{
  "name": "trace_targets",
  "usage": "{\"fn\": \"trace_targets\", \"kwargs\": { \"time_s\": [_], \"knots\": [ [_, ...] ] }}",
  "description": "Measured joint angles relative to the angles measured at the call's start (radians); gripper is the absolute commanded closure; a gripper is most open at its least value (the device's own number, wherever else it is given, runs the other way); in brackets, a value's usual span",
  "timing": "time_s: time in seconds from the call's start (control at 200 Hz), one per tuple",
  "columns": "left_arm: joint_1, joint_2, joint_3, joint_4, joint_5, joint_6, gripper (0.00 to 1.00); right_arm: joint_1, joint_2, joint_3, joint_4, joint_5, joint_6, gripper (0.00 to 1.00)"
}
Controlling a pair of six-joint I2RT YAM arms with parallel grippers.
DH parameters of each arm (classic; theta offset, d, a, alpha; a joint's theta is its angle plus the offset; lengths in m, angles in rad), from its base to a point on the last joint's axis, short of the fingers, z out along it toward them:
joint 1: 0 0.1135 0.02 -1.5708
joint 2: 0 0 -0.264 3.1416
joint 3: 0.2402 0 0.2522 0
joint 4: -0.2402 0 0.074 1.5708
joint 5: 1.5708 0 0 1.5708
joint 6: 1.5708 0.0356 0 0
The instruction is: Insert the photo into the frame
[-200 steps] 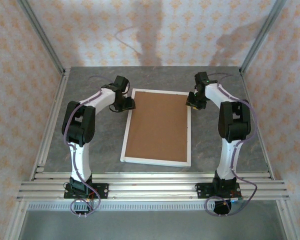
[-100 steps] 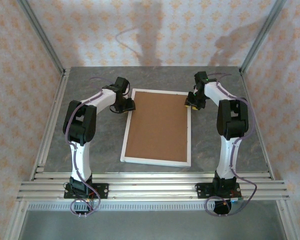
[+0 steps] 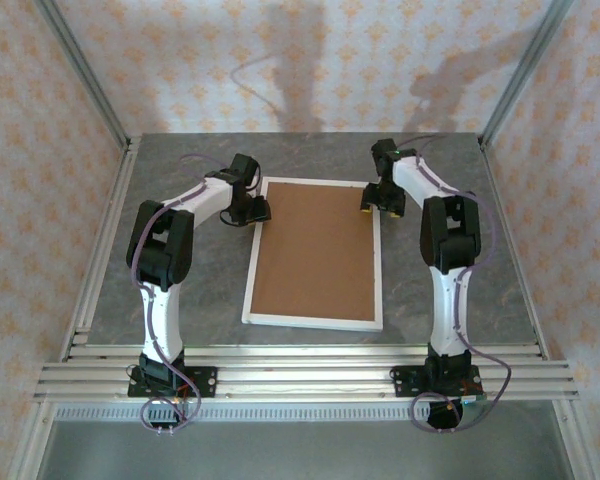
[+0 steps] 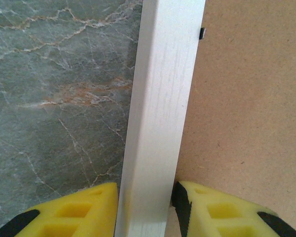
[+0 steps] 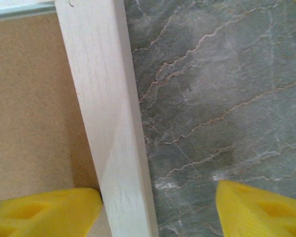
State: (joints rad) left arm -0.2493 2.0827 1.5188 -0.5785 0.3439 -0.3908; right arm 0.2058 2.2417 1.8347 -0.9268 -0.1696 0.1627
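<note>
Over the table, top external view: the frame lies flat mid-table with its brown backing board uppermost. The left gripper sits at the far-left rail, as it did a second ago. The right gripper has shifted slightly leftward at the far-right corner and its jaws have parted. Judgement: the right side is let go and only the left grip remains, which suggests a set-down or a re-grip.

Left wrist view: yellow fingers pinch the white rail narrowly from both sides. A small dark clip sits at the board's edge.

Right wrist view: the jaws stand wide astride the rail, holding nothing. One finger is just beside the rail on the board, the other well apart over the table.

Hidden: the frame's face is turned down. Whether the photo lies under the board cannot be told. Finger bases are cut off in both wrist views.
</note>
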Motion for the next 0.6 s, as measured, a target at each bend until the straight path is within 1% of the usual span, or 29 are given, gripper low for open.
{"fn": "trace_targets", "kwargs": {
  "time_s": [0.015, 0.055, 0.25, 0.601],
  "knots": [
    [0.000, 0.000, 0.000, 0.000, 0.000, 0.000, 0.61, 0.001, 0.000, 0.004, -0.005, 0.007, -0.004, 0.21],
    [0.000, 0.002, 0.002, 0.000, 0.000, 0.000, 0.62, 0.001, 0.006, 0.016, -0.021, 0.018, -0.005, 0.20],
    [-0.006, 0.006, 0.006, -0.001, -0.001, -0.001, 0.62, 0.001, 0.021, 0.045, -0.053, 0.024, -0.015, 0.19],
    [-0.006, 0.006, 0.009, -0.003, -0.009, 0.000, 0.62, -0.006, 0.002, 0.042, -0.024, -0.101, -0.018, 0.19]
  ]
}}
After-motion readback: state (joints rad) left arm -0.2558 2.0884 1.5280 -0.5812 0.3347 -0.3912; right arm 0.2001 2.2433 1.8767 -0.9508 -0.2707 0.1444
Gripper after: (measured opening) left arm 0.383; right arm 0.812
